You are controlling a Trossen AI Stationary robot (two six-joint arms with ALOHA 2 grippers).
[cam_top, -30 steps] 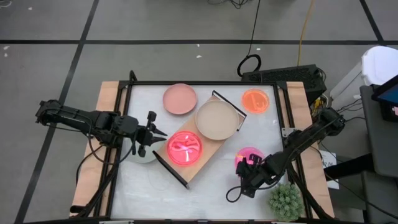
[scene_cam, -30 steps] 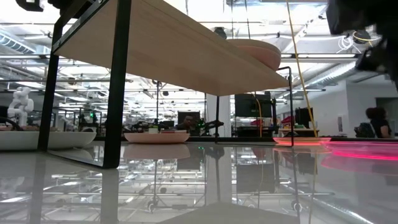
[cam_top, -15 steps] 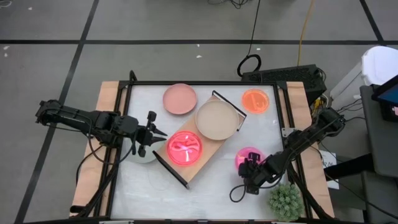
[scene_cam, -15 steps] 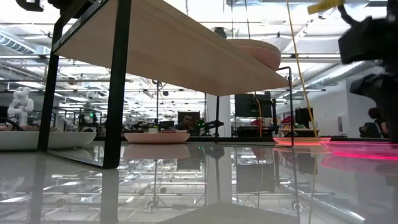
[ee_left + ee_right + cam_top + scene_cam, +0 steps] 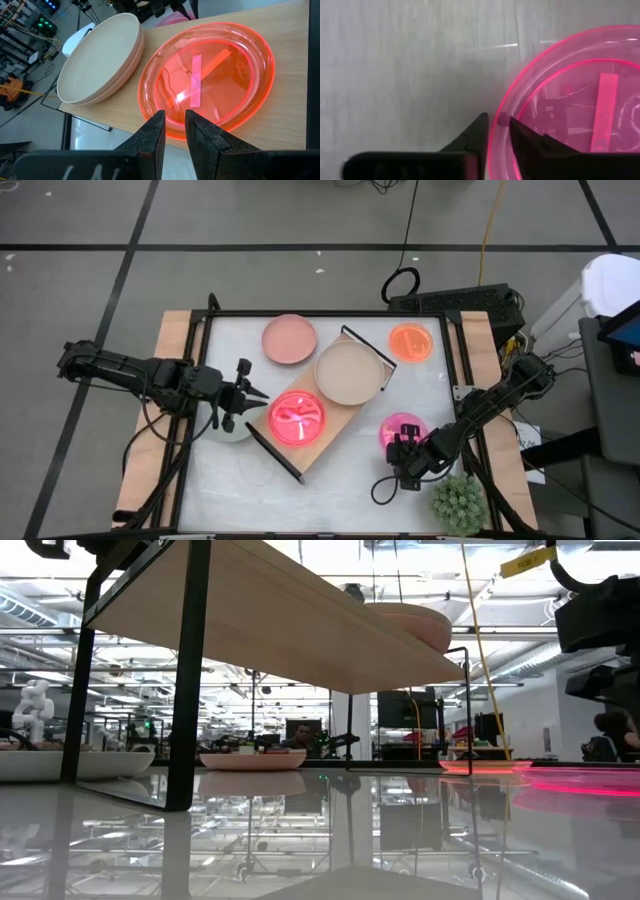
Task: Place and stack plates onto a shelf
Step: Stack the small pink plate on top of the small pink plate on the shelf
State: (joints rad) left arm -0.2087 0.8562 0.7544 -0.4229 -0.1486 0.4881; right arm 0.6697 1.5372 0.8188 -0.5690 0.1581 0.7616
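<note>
The light-wood shelf [image 5: 300, 385] stands slantwise in the table's middle. On it rest a glowing neon pink-red plate [image 5: 296, 418] and a beige plate [image 5: 348, 372], which lies on a pinkish plate [image 5: 122, 75]. My left gripper [image 5: 262, 393] waits just off the neon plate's left rim [image 5: 175, 136], its fingers a narrow gap apart. Near the table's right edge, my right gripper [image 5: 405, 455] is closing on a neon pink plate [image 5: 402, 428]. A dusty pink plate [image 5: 290, 339], an orange plate [image 5: 410, 341] and a pale grey plate [image 5: 232, 430] lie on the tabletop. My right gripper is about to grip the neon pink plate by its near rim [image 5: 496, 107]. The rim is not yet pinched, with one finger [image 5: 475, 135] outside and the other [image 5: 530, 140] inside the plate. The fingers come from above, pointing down. In the low view the plate [image 5: 585, 780] lies flat on the table.
A spiky green plant [image 5: 458, 503] stands at the near right corner, close beside my right arm. The pale grey plate lies under my left gripper. Black frame ends [image 5: 275, 452] close off the shelf's short sides. There is bare tabletop in front of the shelf [image 5: 340, 490].
My right gripper has come down and moved slightly toward the table's far right, onto the neon pink plate's near rim. The left arm and the plates on the shelf have kept still.
</note>
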